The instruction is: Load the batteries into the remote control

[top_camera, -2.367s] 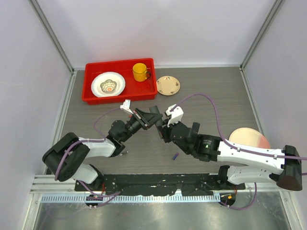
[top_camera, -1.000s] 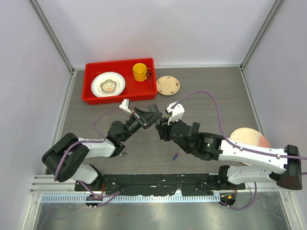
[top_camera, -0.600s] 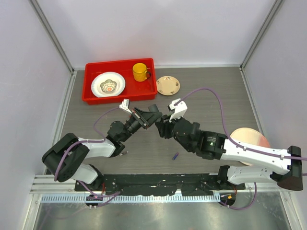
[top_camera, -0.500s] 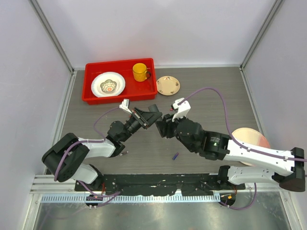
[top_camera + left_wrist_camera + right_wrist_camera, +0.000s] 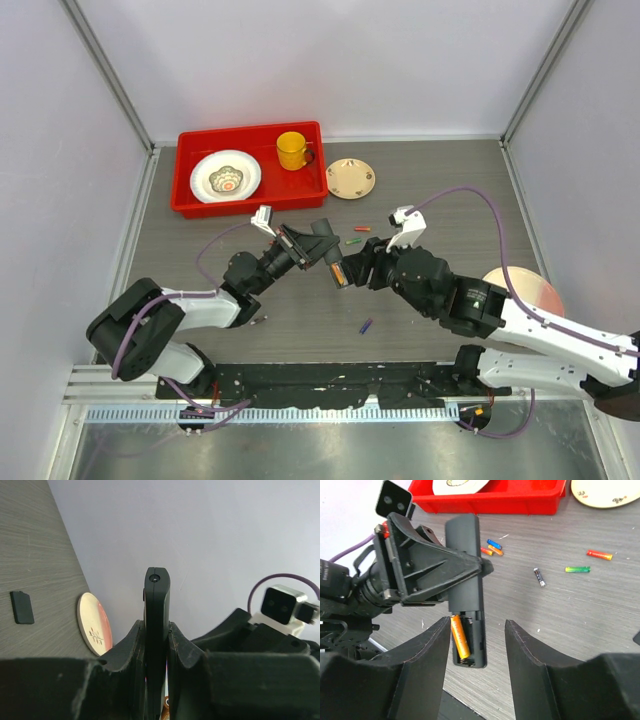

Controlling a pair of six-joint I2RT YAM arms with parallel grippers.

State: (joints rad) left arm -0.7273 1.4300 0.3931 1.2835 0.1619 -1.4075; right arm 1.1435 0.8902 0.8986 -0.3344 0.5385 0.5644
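Right claw (image 5: pixel 357 268) now off the remote control (image 5: pixel 337 271)

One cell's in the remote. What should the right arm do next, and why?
Probably swing the open, empty right gripper to the green battery lying loose on the table and pick it up. The remote control, clamped in the left gripper, has its back open, with one orange battery lying askew in it and the slot beside it bare.
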